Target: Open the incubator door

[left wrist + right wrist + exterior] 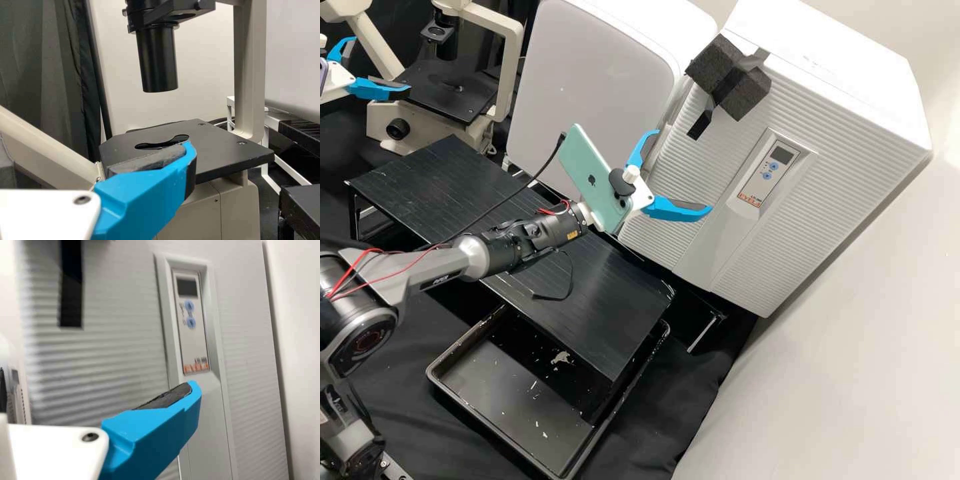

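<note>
Black bench (683, 393), pale wall (853, 373); left gripper (381, 65) wide near microscope (512, 67), right gripper (683, 171) wide before white incubator (833, 180).

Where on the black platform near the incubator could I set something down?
Two patches look bare on the black platform: the end beside the tray, past the dangling cable, and the far end between the microscope and the long cable. It's crowded in the middle, where the right arm and its phone hang over.
</note>
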Robot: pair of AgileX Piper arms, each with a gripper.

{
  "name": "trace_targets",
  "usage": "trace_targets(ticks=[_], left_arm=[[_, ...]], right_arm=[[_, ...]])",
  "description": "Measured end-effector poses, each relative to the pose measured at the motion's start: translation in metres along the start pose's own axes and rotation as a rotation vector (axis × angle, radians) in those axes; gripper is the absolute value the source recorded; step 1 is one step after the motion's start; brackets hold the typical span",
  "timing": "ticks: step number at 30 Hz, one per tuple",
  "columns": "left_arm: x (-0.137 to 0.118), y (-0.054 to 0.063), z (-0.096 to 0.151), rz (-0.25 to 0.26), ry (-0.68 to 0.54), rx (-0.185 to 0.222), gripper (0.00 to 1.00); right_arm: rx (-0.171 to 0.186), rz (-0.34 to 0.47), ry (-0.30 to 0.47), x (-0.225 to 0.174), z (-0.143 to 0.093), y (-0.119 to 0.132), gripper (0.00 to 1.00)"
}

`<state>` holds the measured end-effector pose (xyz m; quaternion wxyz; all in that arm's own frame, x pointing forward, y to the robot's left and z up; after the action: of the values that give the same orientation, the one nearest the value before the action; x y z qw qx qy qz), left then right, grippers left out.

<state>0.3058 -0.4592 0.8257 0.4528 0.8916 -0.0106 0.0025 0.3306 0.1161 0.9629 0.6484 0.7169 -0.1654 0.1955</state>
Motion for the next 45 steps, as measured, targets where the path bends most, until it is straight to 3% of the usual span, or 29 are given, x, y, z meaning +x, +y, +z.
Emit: trace_targets(ticks=[5, 9, 13, 19, 25, 39, 40, 45], left_arm=[[0.0, 0.0, 0.0, 0.0, 0.0, 0.0, 1.0], [0.0, 0.0, 0.0, 0.0, 0.0, 0.0, 1.0], [0.0, 0.0, 0.0, 0.0, 0.0, 0.0, 1.0], [0.0, 0.0, 0.0, 0.0, 0.0, 0.0, 1.0], [0.0, 0.0, 0.0, 0.0, 0.0, 0.0, 1.0], [0.0, 0.0, 0.0, 0.0, 0.0, 0.0, 1.0], [0.0, 0.0, 0.0, 0.0, 0.0, 0.0, 1.0], [0.0, 0.0, 0.0, 0.0, 0.0, 0.0, 1.0]], right_arm=[[-0.02, 0.004, -0.01, -0.011, -0.021, -0.004, 1.0], [-0.062, 0.013, -0.041, -0.013, -0.034, -0.008, 1.0], [-0.128, 0.039, -0.115, -0.007, -0.037, -0.013, 1.0], [-0.188, 0.033, -0.219, 0.003, -0.026, -0.024, 1.0], [-0.21, 0.023, -0.244, 0.007, -0.019, -0.031, 1.0], [-0.202, 0.029, -0.262, 0.009, -0.013, -0.026, 1.0], [-0.195, 0.032, -0.263, 0.009, -0.013, -0.025, 0.0], [-0.171, 0.026, -0.263, 0.009, -0.012, -0.025, 0.0]])
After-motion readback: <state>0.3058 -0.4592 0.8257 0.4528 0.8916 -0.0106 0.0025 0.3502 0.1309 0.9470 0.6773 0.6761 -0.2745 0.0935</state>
